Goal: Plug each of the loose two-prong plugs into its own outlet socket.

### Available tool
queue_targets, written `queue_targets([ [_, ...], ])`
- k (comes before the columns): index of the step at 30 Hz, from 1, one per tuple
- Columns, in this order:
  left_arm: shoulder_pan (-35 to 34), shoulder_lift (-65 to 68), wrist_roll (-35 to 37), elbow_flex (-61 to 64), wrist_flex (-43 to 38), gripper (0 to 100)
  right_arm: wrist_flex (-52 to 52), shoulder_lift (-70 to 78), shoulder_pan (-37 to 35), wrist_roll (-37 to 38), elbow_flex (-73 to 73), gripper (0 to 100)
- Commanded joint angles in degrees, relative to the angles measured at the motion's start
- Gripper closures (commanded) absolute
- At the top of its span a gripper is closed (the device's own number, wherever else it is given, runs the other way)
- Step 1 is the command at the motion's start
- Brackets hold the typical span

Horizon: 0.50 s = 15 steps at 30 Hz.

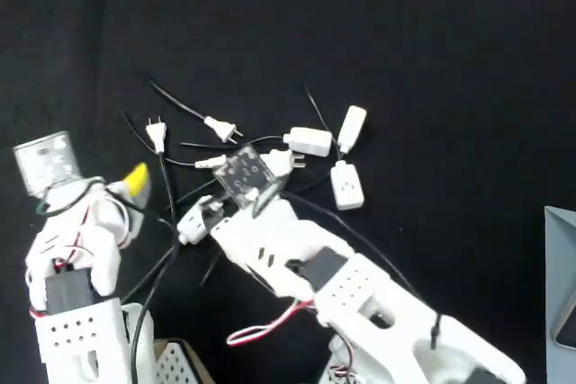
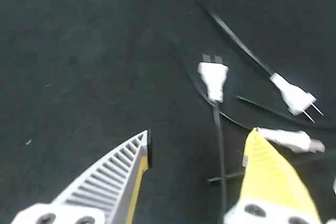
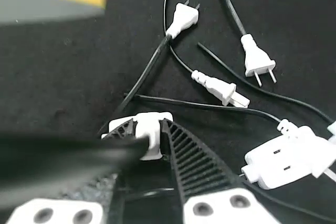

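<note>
The black table [image 1: 468, 60] carries everything. The right arm [image 1: 360, 294] stretches across it from the near edge to the middle, and the left arm [image 1: 76, 249] stands at the near corner on its own side. The right hand [image 3: 148, 134] is pressed together on a white block [image 3: 148, 121], pinching it between its black ribbed fingers [image 3: 189, 156] low over the table; I cannot tell whether the block is a plug or a socket, since its faces are hidden in the grip. The left hand [image 2: 199, 136] hangs above the table with its fingers spread and nothing between them but a black cable [image 2: 219, 156] lying on the cloth below; one finger is yellow [image 2: 268, 177], the other grey and ribbed [image 2: 113, 179]. Beyond the right hand, on the side away from the left arm, three white outlet sockets lie near one another: the first socket [image 1: 309, 141], the second socket [image 1: 351, 128] tilted just beside it, and the third socket [image 1: 347, 184] with its two slots facing up. Three loose two-prong plugs lie between the two hands and farther out, none in a socket: the outer plug [image 2: 212, 77] straight ahead of the left hand, the middle plug [image 2: 291, 94] beyond the yellow finger, and the near plug [image 2: 286, 139] just beside that finger's tip.
</note>
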Motion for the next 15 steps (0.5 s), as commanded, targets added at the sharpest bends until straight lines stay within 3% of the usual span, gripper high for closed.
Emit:
queue_targets([
  [1,-2.6,-0.6,1.1,-0.7,-1.5,71,-2.4,8.7,1.1,0.1,-7.0,98.8],
  [7,-3.6,-0.6,1.1,1.5,-3.2,71,-2.7,20.4,3.3,0.2,-13.9,98.8],
  [15,-3.6,-0.6,1.1,1.5,-3.1,71,-2.5,22.2,3.8,0.2,-14.8,98.8],
])
